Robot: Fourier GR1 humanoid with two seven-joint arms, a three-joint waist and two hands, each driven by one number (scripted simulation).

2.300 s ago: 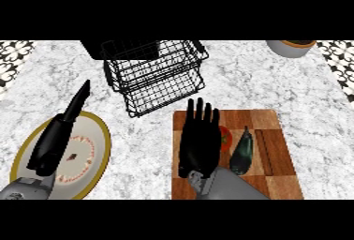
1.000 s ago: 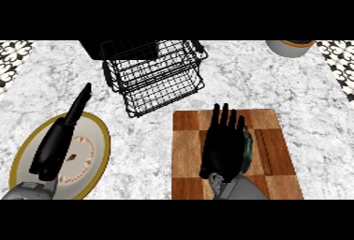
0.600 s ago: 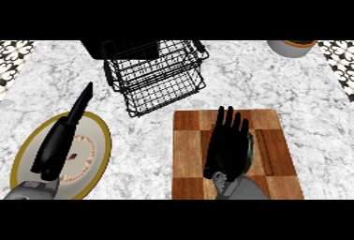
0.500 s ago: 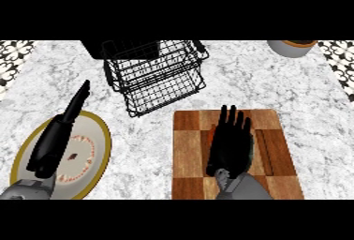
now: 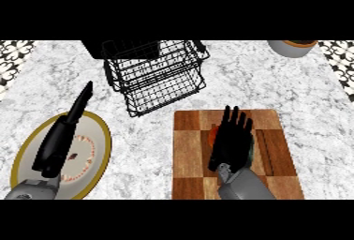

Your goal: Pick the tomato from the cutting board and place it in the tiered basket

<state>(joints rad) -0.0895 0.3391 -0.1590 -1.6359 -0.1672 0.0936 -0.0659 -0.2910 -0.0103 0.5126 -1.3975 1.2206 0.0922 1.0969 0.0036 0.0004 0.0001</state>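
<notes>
On the wooden cutting board (image 5: 190, 164), at the right-front part of the marble counter (image 5: 290, 89), we see the right hand (image 5: 232, 139) lying flat w/ fingers straight and slightly spread, pointing away from the robot; it is released, not clenched, and we see no curl around anything. The tomato (image 5: 212, 136) is under this hand, on the board: only a thin red edge shows at the hand's left side, so we cannot tell if the palm touches it. A green thing (image 5: 252, 149) shows at the hand's right side, mostly hidden. The tiered basket (image 5: 155, 75), black wire, stands behind the board and to the left, apart from it. The left hand (image 5: 59, 140) is over the yellow-rimmed plate (image 5: 97, 136) at front-left, fingers straight, holding nothing. A grey cup (image 5: 294, 48) stands at the far-right corner.
</notes>
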